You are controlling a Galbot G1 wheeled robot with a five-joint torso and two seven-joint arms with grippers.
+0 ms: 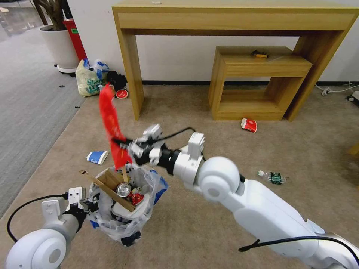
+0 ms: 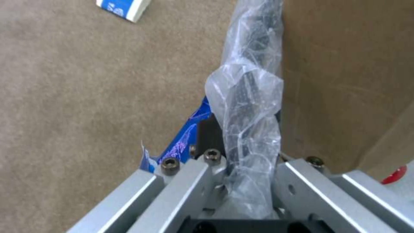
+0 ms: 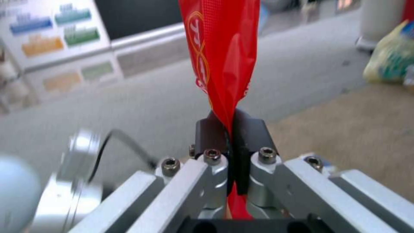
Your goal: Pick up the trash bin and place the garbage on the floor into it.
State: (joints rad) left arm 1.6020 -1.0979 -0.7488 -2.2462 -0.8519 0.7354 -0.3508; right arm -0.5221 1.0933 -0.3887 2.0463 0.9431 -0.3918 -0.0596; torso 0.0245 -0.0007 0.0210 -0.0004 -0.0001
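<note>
The trash bin [image 1: 112, 225], lined with a crinkly clear bag with blue patches, stands low on the left of the beige floor [image 1: 209, 231]. It holds brown cardboard [image 1: 108, 180], a crushed can [image 1: 123, 189] and a white insole. My left gripper [image 1: 89, 205] is shut on the bin's rim; in the left wrist view the left gripper [image 2: 241, 129] pinches rim and bag [image 2: 248, 97]. My right gripper [image 1: 119, 143] hangs just above the bin, shut on a long red wrapper [image 1: 108, 112] that stands up from it. The right wrist view shows the right gripper [image 3: 228, 129] clamped on the wrapper [image 3: 220, 48].
On the carpet lie a blue-white cup [image 1: 97, 157], another red wrapper [image 1: 249, 125] and a plastic bottle [image 1: 272, 178]. A yellowish-green tied bag [image 1: 89, 80] sits by the tall wooden table's leg [image 1: 131, 67]. A lower wooden table [image 1: 258, 80] stands under it.
</note>
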